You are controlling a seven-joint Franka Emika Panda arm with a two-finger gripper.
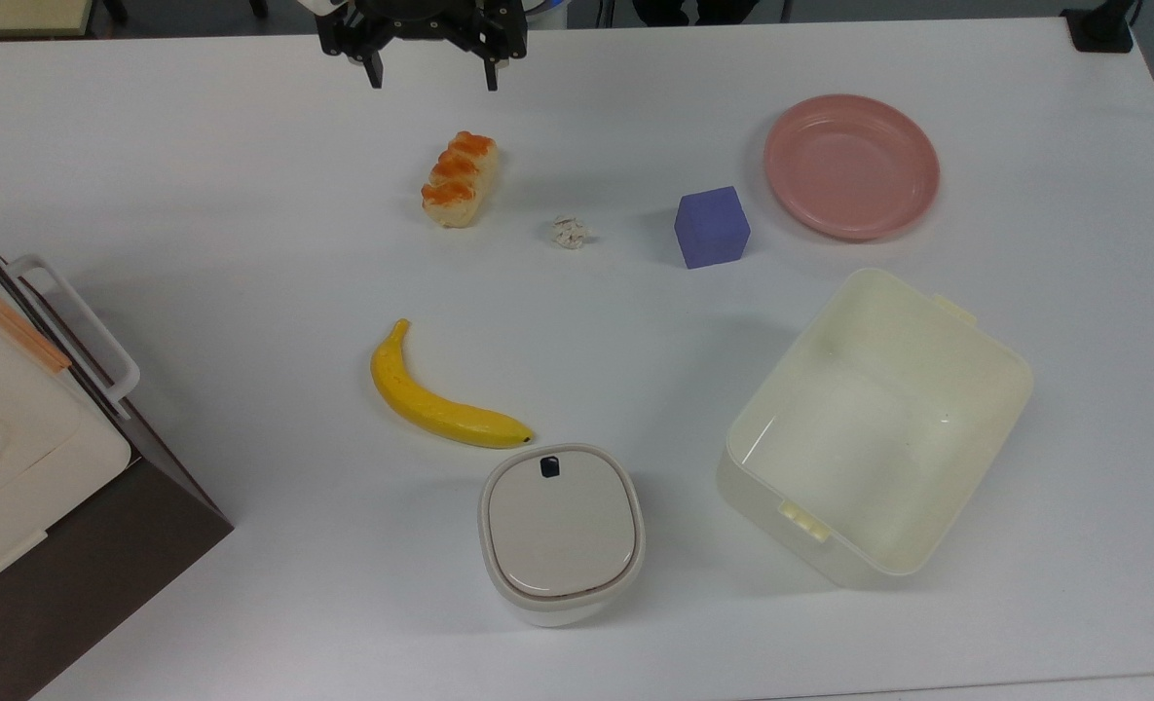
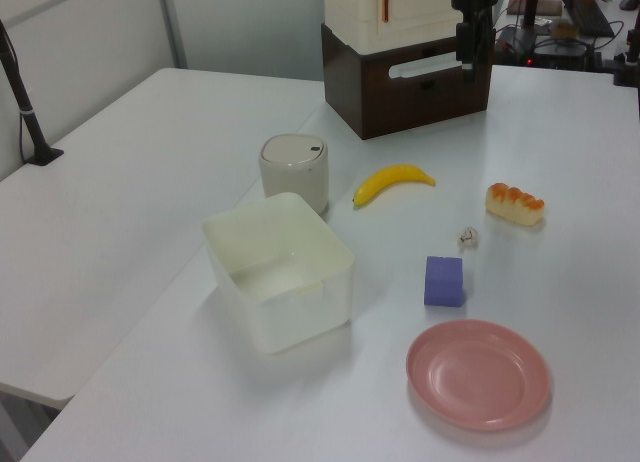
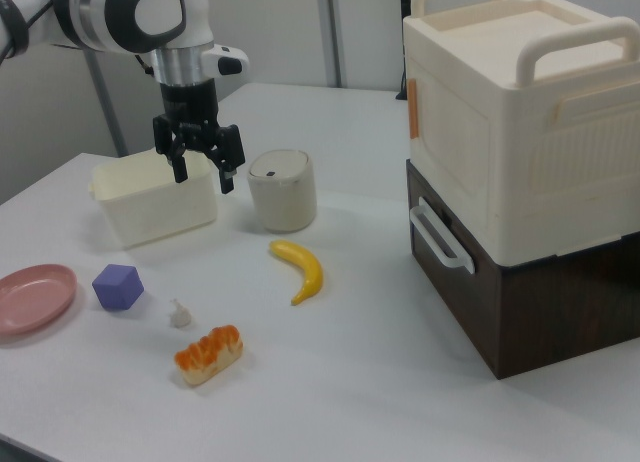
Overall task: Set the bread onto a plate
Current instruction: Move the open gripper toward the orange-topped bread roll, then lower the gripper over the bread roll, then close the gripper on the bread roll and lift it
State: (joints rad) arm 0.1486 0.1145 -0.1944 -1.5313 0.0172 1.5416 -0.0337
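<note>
I am just starting — my gripper (image 1: 430,76) hangs high with its fingers wide apart, holding nothing. The plate (image 1: 851,166) sits far off at the top view's right, past the cube (image 1: 711,226). The bread (image 1: 459,179) lies on the table below me, pale with three orange bumps. Next I should drop down over it.

no readable text or labels anywhere.

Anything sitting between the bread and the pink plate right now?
Yes. In the top view, a crumpled white scrap and a purple cube lie between the bread and the plate.
</note>
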